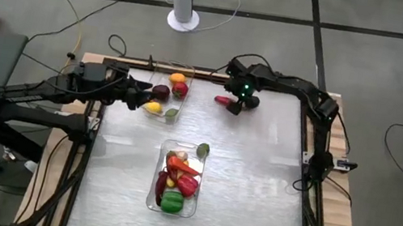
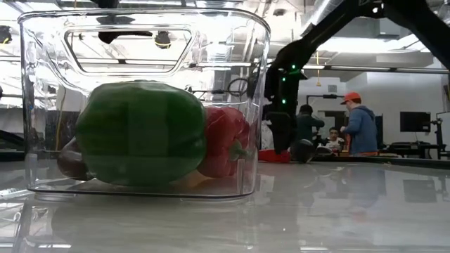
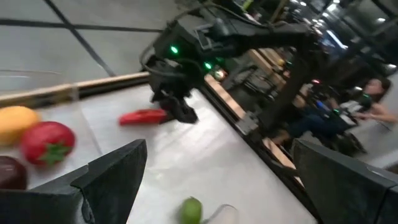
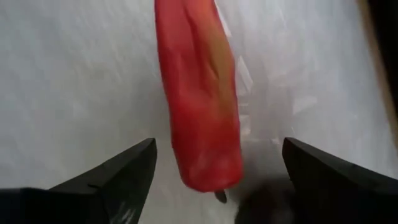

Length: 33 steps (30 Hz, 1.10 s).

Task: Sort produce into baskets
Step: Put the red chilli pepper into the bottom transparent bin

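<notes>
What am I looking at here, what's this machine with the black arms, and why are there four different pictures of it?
It is a two-armed robot at a table, sorting toy fruit and vegetables into two clear baskets. One picture looks straight down from above, one looks level across the tabletop, and two come from cameras on the wrists. The near basket holds a green pepper and red peppers. The far basket holds fruit, such as a tomato. The right gripper is open over a long red pepper lying on the table. The left gripper is open by the far basket. Neither holds anything. People show in the room behind.
</notes>
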Available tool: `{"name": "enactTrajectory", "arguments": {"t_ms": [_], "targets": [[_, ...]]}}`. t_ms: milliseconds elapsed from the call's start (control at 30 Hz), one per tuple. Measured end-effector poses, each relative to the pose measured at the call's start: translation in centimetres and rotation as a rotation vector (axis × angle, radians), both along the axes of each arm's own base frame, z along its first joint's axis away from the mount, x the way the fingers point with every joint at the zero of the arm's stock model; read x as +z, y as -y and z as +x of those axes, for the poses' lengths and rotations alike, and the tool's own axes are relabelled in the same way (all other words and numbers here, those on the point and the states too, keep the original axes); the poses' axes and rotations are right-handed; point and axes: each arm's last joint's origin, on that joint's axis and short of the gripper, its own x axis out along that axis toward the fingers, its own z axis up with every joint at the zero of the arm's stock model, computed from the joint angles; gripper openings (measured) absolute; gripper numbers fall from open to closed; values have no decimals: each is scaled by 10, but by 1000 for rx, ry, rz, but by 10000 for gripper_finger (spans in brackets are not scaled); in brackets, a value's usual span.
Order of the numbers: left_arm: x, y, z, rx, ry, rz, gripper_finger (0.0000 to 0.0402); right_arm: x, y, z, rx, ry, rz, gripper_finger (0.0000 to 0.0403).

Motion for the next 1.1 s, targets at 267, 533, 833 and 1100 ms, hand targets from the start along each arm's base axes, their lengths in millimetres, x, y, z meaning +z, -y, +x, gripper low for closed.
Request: {"name": "enactTrajectory", "arguments": {"t_ms": [267,533,833,1100], "targets": [[-2,-3,-2,122,-36,40,387,-19,-9,10,83,-55,18,299],[-1,-5,-2,167,-28,53,387,-19,-25,21,121,-53,16,173],[-1,-4,-2,133,-22,46,387,11,-60,40,66,28,307,168],[-1,-2,-1,62,-31,64,387,85,-108,61,151,122,372,184]]}}
